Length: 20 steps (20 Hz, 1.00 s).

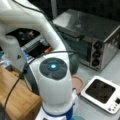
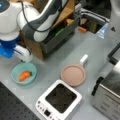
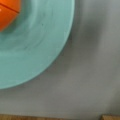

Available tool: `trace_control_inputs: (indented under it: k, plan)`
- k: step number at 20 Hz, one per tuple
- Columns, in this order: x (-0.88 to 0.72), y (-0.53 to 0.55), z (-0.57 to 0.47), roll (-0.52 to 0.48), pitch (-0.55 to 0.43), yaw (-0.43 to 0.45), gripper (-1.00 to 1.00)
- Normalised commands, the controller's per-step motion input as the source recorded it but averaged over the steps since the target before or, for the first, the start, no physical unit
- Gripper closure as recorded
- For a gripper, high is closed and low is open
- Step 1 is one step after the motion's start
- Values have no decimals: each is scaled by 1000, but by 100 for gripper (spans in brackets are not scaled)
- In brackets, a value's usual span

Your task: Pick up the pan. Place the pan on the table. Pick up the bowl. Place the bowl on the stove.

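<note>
Robot lab: perforated bench (image 2: 10, 107), mock-kitchen toaster oven (image 1: 97, 42).

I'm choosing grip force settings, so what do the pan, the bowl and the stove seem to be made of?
The pan looks matte dusty-pink, likely coated metal or ceramic, with a white, probably plastic handle. The bowl is smooth light teal with a soft sheen and faint marks in the wrist view, maybe plastic or glazed ceramic. The stove has a white, seemingly plastic frame around a black, glass-like top. The gripper itself is visible in one front view.

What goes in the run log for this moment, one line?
pan: on table beside stove | stove: bare | bowl: on table, holds orange item | gripper: visible in one front view, wrist camera close above bowl
</note>
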Motion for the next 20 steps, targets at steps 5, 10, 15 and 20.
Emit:
trace_control_inputs:
  k: [5, 10, 15, 20]
  plan:
    - [283, -94, -237, 181, -13, 47, -100]
    - [221, -134, -57, 219, -26, 27, -100]
    - [158, -168, -28, 250, -32, 37, -100]
    - [128, -172, -93, 234, -54, 58, -100]
